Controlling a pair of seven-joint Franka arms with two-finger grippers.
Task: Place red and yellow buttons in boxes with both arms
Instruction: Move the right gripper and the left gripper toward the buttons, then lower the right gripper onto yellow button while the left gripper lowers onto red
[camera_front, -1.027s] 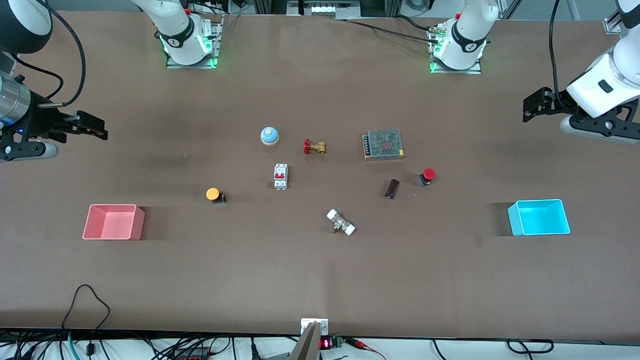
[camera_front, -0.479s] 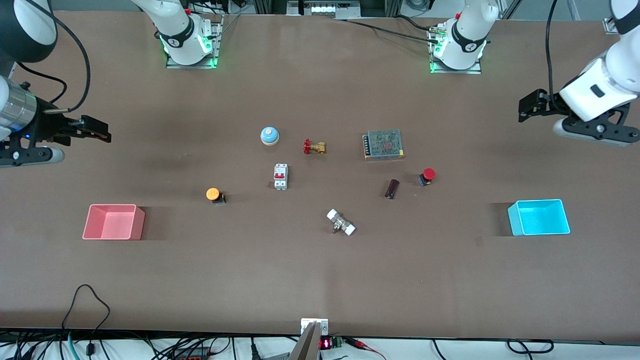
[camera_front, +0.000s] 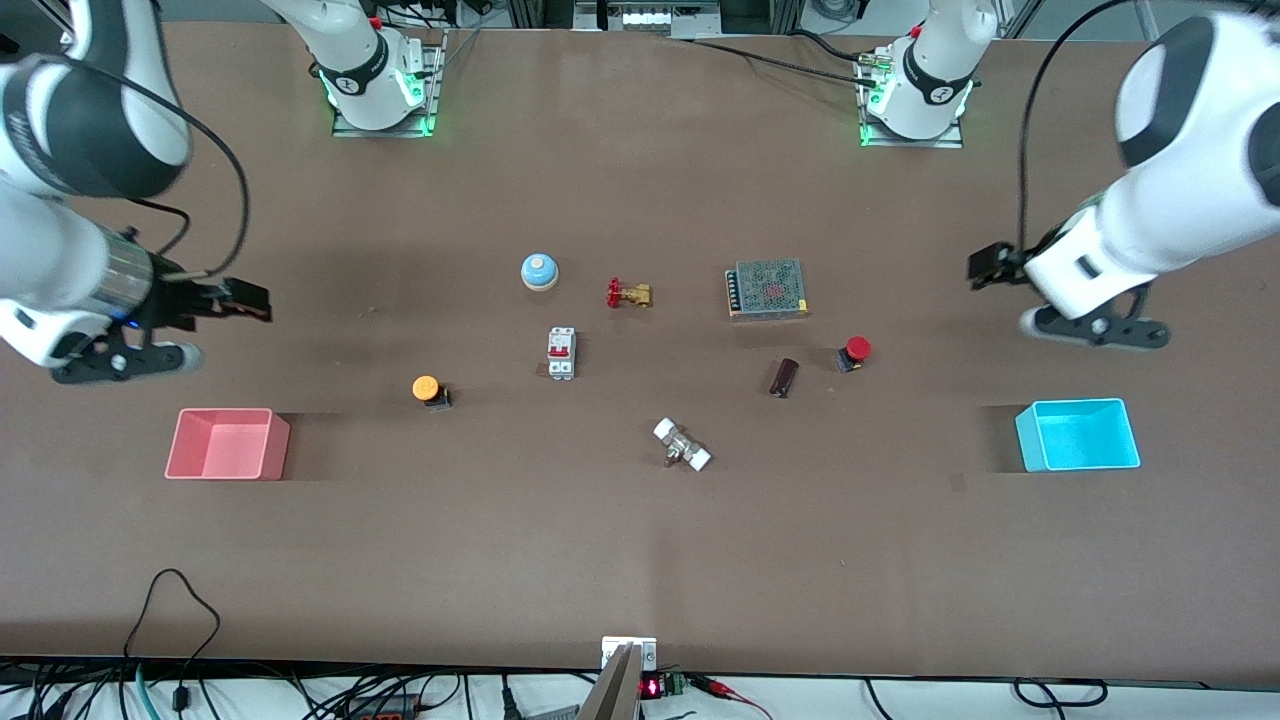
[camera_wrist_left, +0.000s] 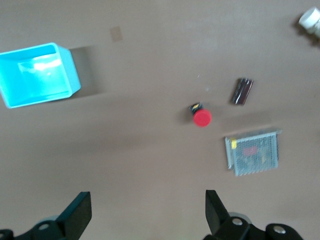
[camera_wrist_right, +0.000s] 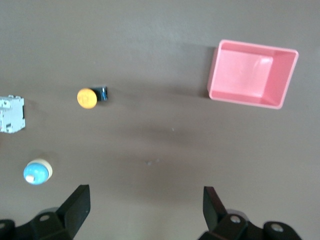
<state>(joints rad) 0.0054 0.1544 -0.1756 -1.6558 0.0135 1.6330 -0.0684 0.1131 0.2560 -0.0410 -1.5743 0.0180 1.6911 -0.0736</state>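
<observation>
Brown table (camera_front: 640, 560) | left gripper (camera_wrist_left: 145, 212), right gripper (camera_wrist_right: 145, 207): fingers spread, bodies apparently cut off | buttons untouched

The red-capped push-button on a short black body (camera_front: 855, 352) is lying toward the left arm's end of the table, just beside a small dark brown block (camera_front: 784, 377) and nearer the front camera than the metal mesh-topped power supply box (camera_front: 767, 289). The cyan plastic bin (camera_front: 1078, 435) is sitting well apart from it, closer to that end and nearer the camera. The yellow-orange-capped push-button on a black body (camera_front: 429, 389) is lying toward the right arm's end, between the pink-red plastic bin (camera_front: 228, 444) and the white circuit breaker with red switches (camera_front: 561, 353). The blue-domed round bell (camera_front: 539, 271) and the small brass valve with a red handle (camera_front: 628, 294) are sitting side by side, farther from the camera than the breaker. The white-ended metal pipe fitting (camera_front: 682, 445) is lying nearest the camera of the middle group.
</observation>
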